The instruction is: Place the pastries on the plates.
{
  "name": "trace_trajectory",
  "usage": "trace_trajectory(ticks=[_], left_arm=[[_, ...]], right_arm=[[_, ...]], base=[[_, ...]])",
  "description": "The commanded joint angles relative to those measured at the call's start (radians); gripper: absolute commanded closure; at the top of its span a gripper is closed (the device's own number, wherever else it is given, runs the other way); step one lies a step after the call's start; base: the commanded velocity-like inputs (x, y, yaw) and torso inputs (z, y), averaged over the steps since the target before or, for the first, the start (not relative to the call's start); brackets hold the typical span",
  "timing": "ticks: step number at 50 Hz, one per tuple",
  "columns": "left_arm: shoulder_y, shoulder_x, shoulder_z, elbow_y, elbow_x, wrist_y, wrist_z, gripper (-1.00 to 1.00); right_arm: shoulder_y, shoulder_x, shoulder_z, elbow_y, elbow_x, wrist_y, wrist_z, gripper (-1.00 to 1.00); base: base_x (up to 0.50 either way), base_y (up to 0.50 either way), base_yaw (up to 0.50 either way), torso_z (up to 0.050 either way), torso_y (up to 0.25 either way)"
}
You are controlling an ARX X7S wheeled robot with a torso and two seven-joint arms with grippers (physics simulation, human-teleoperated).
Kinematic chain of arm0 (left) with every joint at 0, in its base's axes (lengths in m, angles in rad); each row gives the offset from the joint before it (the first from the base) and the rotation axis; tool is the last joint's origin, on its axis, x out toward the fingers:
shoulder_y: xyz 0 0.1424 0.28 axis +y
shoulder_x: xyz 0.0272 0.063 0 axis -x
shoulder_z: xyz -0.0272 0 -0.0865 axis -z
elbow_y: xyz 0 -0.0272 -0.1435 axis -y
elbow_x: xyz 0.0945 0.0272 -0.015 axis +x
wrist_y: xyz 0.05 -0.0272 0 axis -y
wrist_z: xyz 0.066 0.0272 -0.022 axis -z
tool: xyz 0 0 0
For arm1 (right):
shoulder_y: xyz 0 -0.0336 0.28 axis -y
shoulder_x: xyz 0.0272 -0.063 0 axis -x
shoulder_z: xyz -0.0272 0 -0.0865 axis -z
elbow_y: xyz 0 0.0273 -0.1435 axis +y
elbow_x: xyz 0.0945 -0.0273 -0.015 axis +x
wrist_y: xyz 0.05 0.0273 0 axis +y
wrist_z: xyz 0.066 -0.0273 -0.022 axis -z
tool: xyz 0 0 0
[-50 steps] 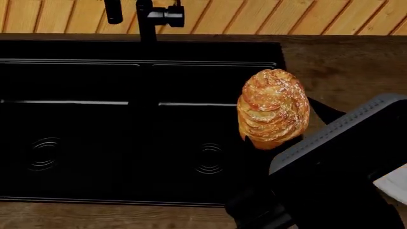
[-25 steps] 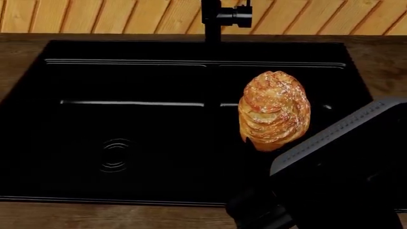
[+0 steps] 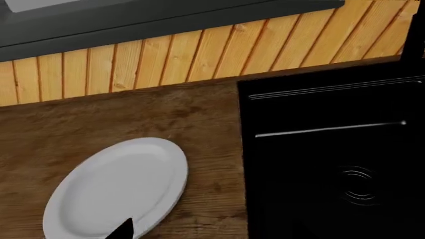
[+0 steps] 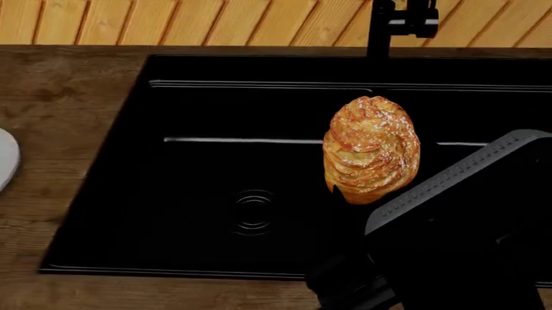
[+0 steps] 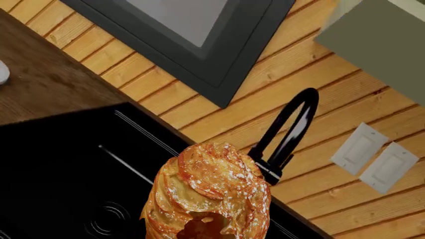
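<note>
Progress: partway, judged | golden-brown oval layered puff pastry (image 4: pixel 371 150) pinched upright in black right gripper (image 4: pixel 358 200), above black sink (image 4: pixel 198 168) | glossy round white plate (image 4: pixel 4 158) at 9 o'clock, bare | left gripper (image 3: pixel 123 230) state: cannot tell

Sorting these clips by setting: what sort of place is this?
Most likely a home kitchen, simulated: a black sink with a black faucet set in a wooden countertop, a white plate beside it.
</note>
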Motion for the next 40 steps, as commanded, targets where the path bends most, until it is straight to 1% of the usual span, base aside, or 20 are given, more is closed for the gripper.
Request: trace_trajectory(ticks=[1,17,40], left_arm=[[0.013,0.002,0.001,-0.003,0.012,0.008,0.004,-1.0],[0.006,-0.01,-0.003,0.004,0.0,-0.004,0.006,-1.0],[0.0,0.008,0.0,0.007,-0.009,-0.009,-0.012,-1.0]], right_arm=[[-0.007,-0.003,0.005,0.0,-0.007,-0.023,0.0,1.0],[-0.025,-0.015,0.004,-0.005,-0.019,-0.026,0.002,1.0],[-0.02,-0.009,0.008,0.001,-0.017,-0.037,-0.016,1.0]], base=[[0.0,0.5,0.0,0.0,0.0],[0.0,0.5,0.0,0.0,0.0],[0.0,0.5,0.0,0.0,0.0]])
